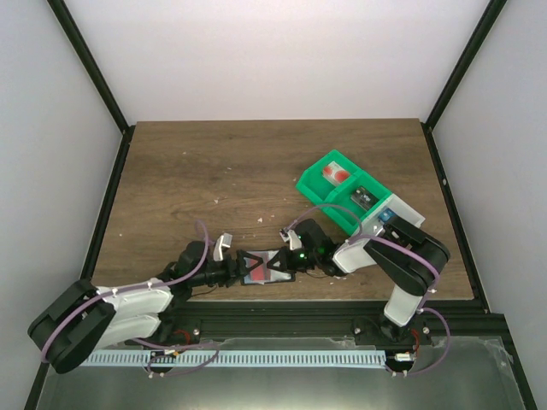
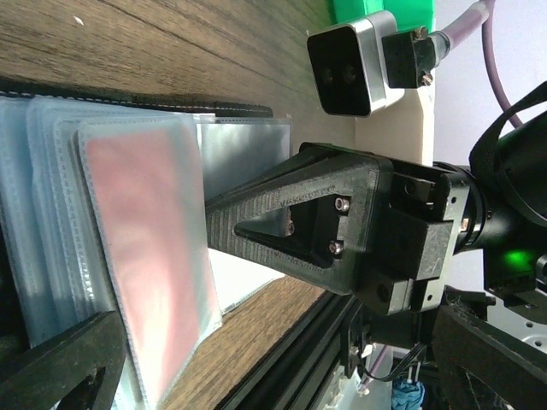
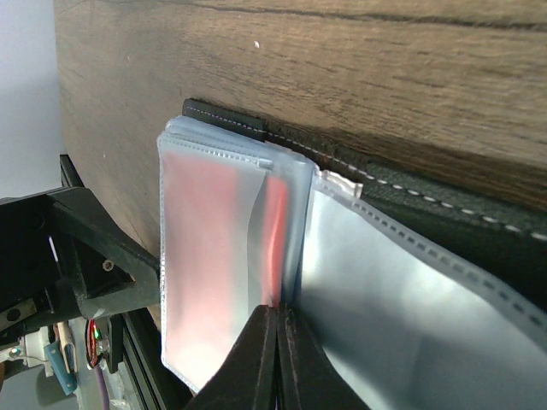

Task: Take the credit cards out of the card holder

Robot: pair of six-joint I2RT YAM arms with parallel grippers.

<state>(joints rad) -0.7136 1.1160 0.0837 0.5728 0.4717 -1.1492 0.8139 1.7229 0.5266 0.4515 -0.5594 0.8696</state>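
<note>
Credit cards — thin, likely stiff, light, slick — sit in floppy clear sleeves of the card holder, open on the surface at its near edge; I'd pinch an exposed card edge; right fingers closed at a sleeve mouth, left fingers spread wide.

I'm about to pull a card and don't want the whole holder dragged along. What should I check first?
1. Card holder lying open, sleeves exposed: ok.
2. Right hand shut on the sleeves' edge: ok.
3. Pinch on the red-marked card itself, not only plastic: cannot tell.
4. Left hand gripping the holder: not ok, open.
</note>
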